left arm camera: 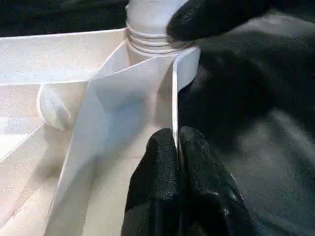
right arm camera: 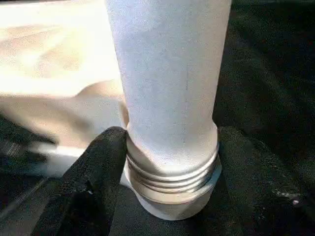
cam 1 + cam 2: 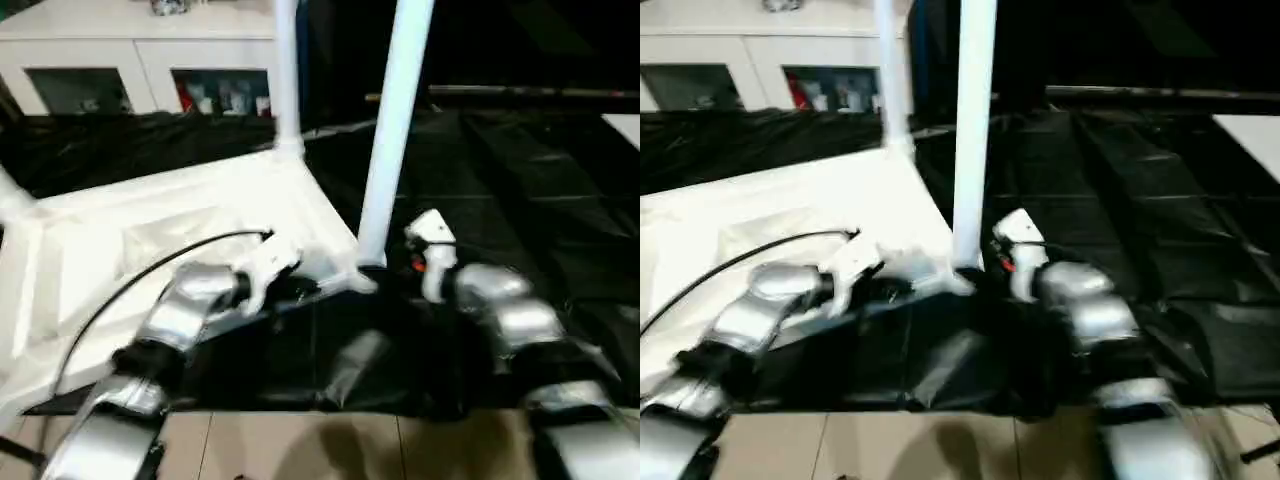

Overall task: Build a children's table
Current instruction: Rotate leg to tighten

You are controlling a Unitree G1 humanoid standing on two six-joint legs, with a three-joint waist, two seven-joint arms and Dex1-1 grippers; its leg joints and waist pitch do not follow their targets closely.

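The white tabletop (image 3: pixel 150 230) lies upside down on black sheeting, ribbed side up. A long white leg (image 3: pixel 390 130) stands upright in its near corner socket, and its threaded base (image 2: pixel 170 172) shows just above the socket. My right gripper (image 2: pixel 171 137) is shut on that base, one black finger (image 2: pixel 106 162) pressed against each side. My left gripper (image 1: pixel 177 142) is shut on the tabletop's thin rim wall (image 1: pixel 173 98), right beside the same corner. A second leg (image 3: pixel 287 70) stands at the far corner, and a third (image 3: pixel 10 195) shows at the left edge.
A white cabinet (image 3: pixel 140 60) with glass doors stands at the back left. Black sheeting (image 3: pixel 520 180) covers the ground to the right. Pale floor tiles (image 3: pixel 300 445) run along the near edge. A black cable (image 3: pixel 130 280) arcs over my left forearm.
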